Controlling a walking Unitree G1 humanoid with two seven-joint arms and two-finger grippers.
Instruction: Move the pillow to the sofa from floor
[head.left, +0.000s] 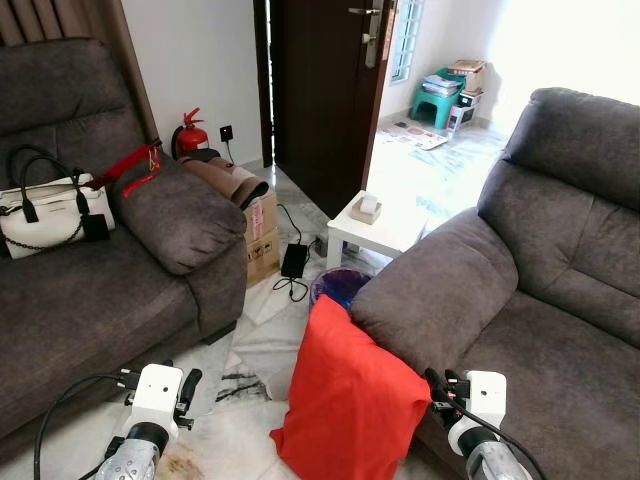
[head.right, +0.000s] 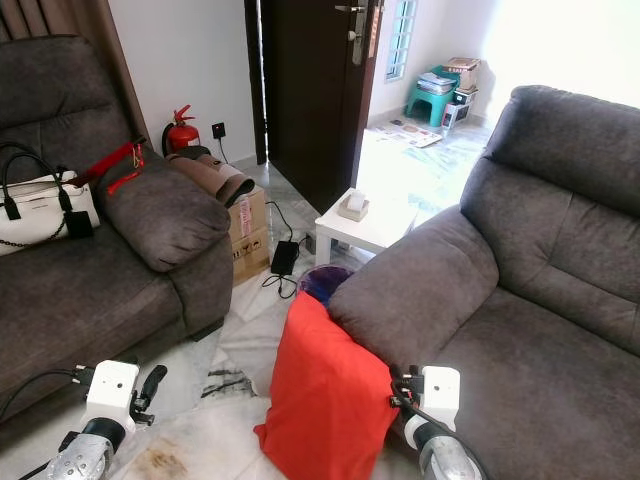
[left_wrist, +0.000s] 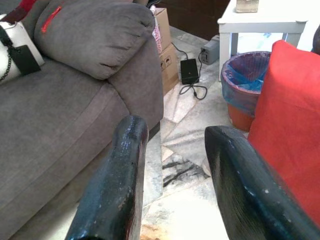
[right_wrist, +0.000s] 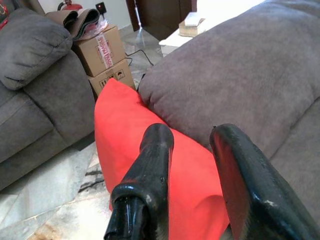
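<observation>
Against right sofa armrest, red pillow leans on floor; right gripper beside it, fingers parted, left gripper likewise parted; best pinch top corner.

Pillow plain red. Sofas left and right dark grey. Handbag white, black straps. Side table white.

From my feed I count two grey sofas and one red pillow. Also one white handbag, one fire extinguisher, one bin, two stacked cardboard boxes, and two claws: left, right.
</observation>
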